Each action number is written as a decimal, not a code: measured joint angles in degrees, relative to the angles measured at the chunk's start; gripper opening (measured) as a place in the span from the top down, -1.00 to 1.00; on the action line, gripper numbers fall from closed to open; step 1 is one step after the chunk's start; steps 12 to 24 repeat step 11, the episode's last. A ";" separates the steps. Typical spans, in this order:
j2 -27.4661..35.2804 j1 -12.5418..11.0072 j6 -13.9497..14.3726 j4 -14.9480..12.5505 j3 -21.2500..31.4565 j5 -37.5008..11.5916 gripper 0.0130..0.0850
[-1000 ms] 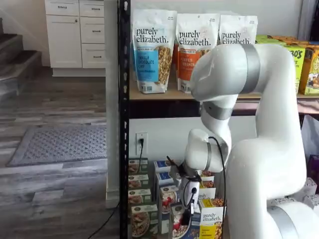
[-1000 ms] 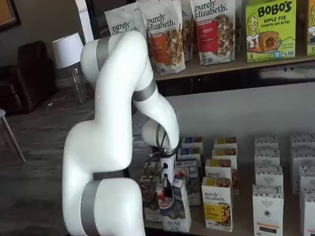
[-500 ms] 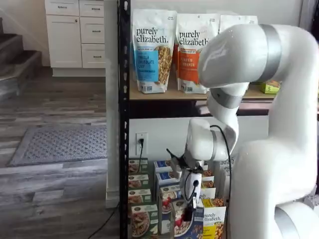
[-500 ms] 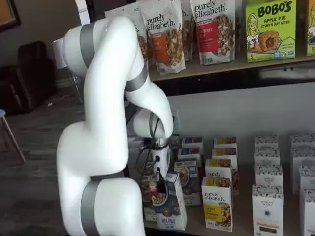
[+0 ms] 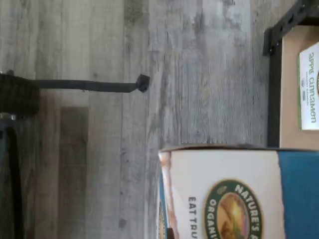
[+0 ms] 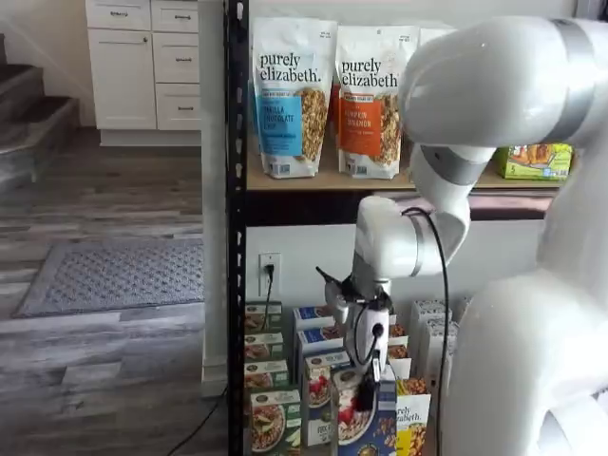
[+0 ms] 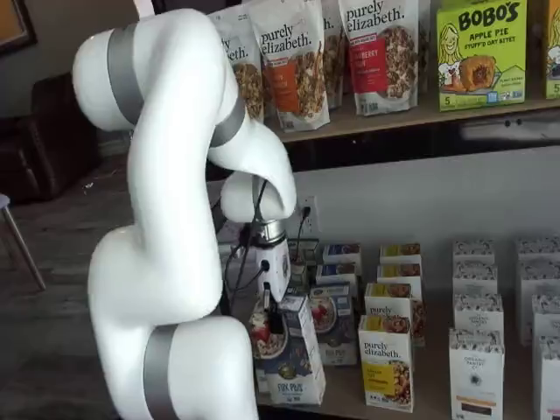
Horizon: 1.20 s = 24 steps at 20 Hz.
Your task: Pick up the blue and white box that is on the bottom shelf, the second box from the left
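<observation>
Gripper (image 7: 273,317) was pinching the blue and white box (image 7: 290,366) at its top, tilted (clear of the row); lift straight, slowly, past the yellow box (image 7: 386,361).

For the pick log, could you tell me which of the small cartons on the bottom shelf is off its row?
The blue and white box, clamped in the gripper and tilted in front of the row; the yellow carton stands upright.

The white arm (image 7: 175,219) was folded downward before the rack in both shelf views. The gripper (image 7: 269,317) was pointed down, its black fingers (image 6: 366,394) clamped on a carton.
</observation>
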 joint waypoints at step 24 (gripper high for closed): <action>-12.91 -0.51 -0.58 0.95 3.49 9.66 0.11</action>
